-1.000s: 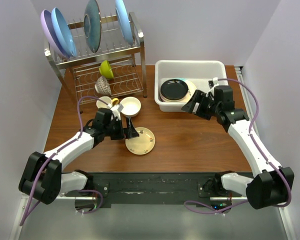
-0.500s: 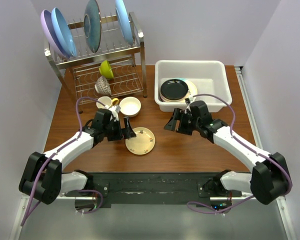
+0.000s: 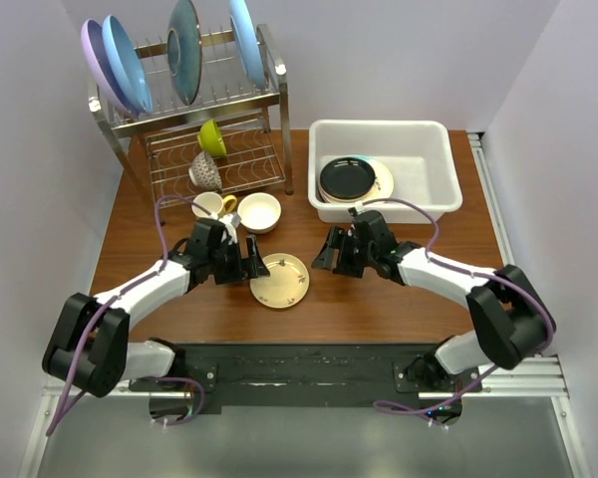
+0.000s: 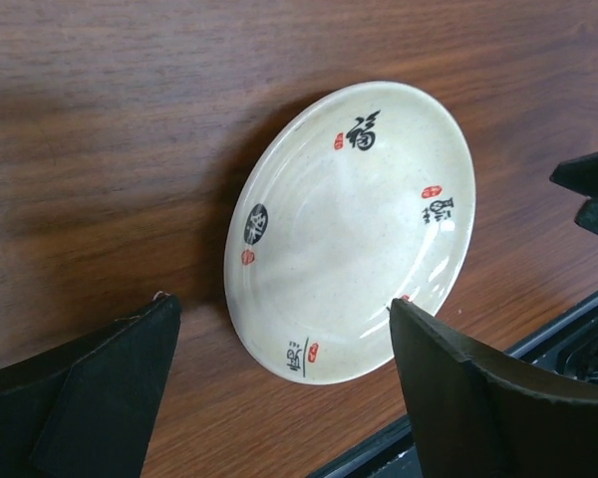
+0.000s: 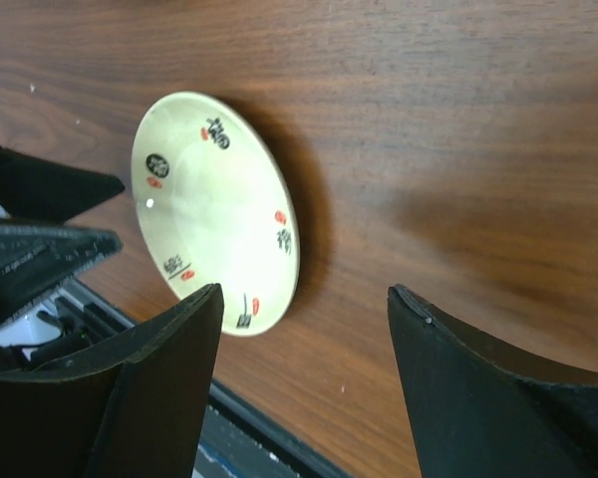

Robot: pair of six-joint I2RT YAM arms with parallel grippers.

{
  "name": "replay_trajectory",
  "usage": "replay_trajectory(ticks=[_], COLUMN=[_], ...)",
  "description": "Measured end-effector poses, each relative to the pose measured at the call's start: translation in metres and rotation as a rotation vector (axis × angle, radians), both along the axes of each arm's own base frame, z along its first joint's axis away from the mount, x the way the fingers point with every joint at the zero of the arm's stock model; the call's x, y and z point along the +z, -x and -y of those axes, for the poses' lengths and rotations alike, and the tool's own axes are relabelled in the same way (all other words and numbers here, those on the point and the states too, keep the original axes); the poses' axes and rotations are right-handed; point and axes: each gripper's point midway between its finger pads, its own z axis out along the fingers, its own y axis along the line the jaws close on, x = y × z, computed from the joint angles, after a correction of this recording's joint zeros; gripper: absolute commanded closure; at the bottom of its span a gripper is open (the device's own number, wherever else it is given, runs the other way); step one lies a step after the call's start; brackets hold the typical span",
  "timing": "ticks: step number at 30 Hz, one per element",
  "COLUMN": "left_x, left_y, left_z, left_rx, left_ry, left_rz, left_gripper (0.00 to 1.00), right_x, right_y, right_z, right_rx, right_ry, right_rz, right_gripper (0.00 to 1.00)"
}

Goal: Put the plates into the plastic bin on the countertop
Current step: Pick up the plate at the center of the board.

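A small cream plate [image 3: 281, 280] with black characters and red seals lies flat on the countertop [image 3: 399, 299]. My left gripper [image 3: 255, 263] stands open just left of it; in the left wrist view the plate [image 4: 349, 229] lies ahead of the gripper [image 4: 279, 304], whose fingers do not touch it. My right gripper [image 3: 326, 253] is open at the plate's upper right, and its wrist view shows the plate [image 5: 214, 209] left of the gripper [image 5: 304, 290]. The white plastic bin [image 3: 431, 138] holds a glossy black plate [image 3: 347, 179] lying on a cream one [image 3: 382, 179].
A steel wire rack [image 3: 216, 121] at the back left carries blue, lilac and dark teal plates and two bowls. A cream mug [image 3: 209, 204] and a small deep cream bowl [image 3: 260, 211] stand just behind my left gripper. A black rail [image 3: 299, 363] runs along the near edge.
My right arm has swung from the front of the bin leftward and down to the small cream plate. The left arm has hardly moved.
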Motion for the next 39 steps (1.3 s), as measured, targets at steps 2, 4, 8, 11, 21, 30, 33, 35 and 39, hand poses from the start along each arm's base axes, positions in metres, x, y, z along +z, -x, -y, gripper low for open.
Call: replay_trajectory(ticks=[2, 4, 8, 11, 21, 30, 33, 35, 39], left_x=[-0.004, -0.008, -0.012, -0.014, -0.019, -0.019, -0.019, -0.019, -0.019], left_y=[0.002, 0.005, 0.007, 0.006, 0.007, 0.008, 0.007, 0.006, 0.005], left_z=[0.0, 0.0, 0.001, 0.003, 0.015, 0.02, 0.022, 0.022, 0.022], left_rx=[-0.002, -0.004, -0.01, -0.019, -0.053, -0.073, -0.078, -0.078, -0.079], left_ry=[-0.001, -0.003, -0.001, 0.012, 0.078, 0.108, 0.118, 0.123, 0.127], left_rz=[-0.015, -0.027, -0.042, -0.04, -0.041, -0.039, -0.038, -0.037, -0.032], left_gripper=[0.13, 0.14, 0.2, 0.23, 0.34, 0.35, 0.35, 0.35, 0.36], right_x=[-0.008, -0.019, -0.032, -0.034, -0.034, -0.033, -0.033, -0.033, -0.034], right_y=[-0.003, -0.004, -0.002, -0.001, 0.0, 0.003, 0.005, 0.007, 0.011], right_z=[-0.003, -0.007, -0.014, -0.023, -0.052, -0.06, -0.06, -0.06, -0.062], right_rx=[-0.004, -0.007, -0.002, 0.008, 0.046, 0.046, 0.046, 0.049, 0.049], right_ry=[-0.002, 0.0, -0.001, -0.029, -0.089, -0.162, -0.183, -0.207, -0.269], right_rz=[-0.014, -0.034, -0.062, -0.067, -0.064, -0.057, -0.054, -0.051, -0.055], right_gripper=[0.31, 0.32, 0.32, 0.32, 0.34, 0.35, 0.36, 0.36, 0.39])
